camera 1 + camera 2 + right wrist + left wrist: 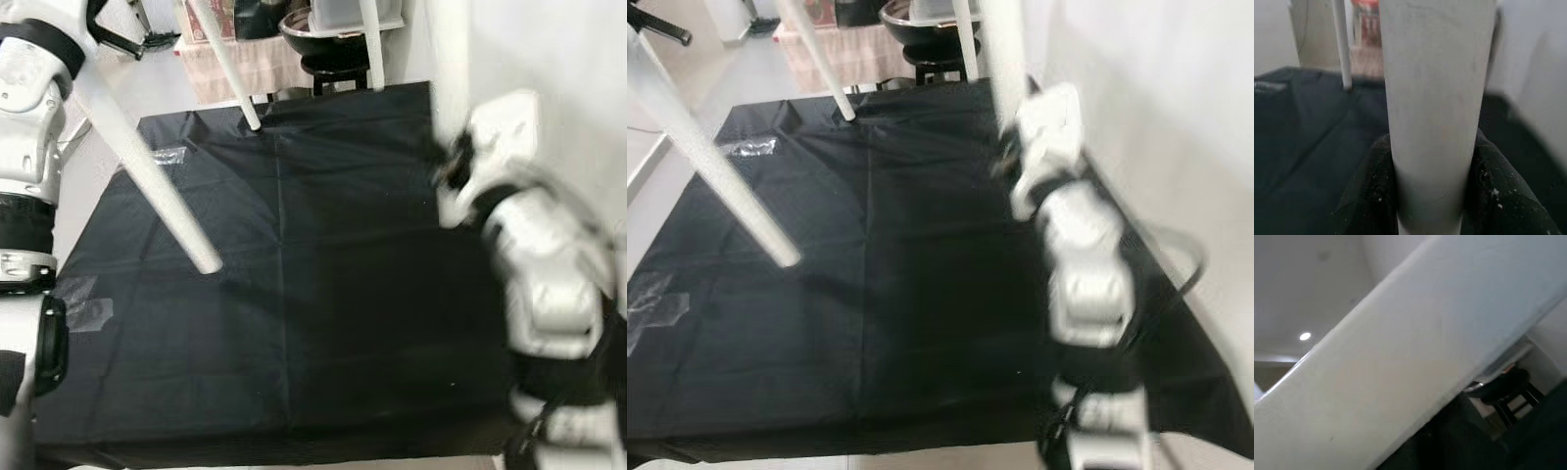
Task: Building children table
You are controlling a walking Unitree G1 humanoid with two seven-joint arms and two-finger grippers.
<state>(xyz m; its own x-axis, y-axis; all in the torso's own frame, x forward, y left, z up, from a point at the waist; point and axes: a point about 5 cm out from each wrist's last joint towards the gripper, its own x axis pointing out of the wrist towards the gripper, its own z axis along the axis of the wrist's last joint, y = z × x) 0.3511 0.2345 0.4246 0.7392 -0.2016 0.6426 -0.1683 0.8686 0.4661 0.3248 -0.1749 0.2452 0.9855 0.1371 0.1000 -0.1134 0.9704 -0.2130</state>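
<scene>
Right gripper [1430,196] clamped on a white table leg [1432,98] above the black sheet's [323,323] right edge; left gripper's state impossible to tell. Risk of slipping or twisting loose, given the blurred, moving arm and the smooth leg.

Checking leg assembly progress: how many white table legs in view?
4. Near-left leg hangs over the black sheet; far-left leg touches its far edge; far-right leg at back; the right gripper grips a fourth leg. More may be hidden.
</scene>
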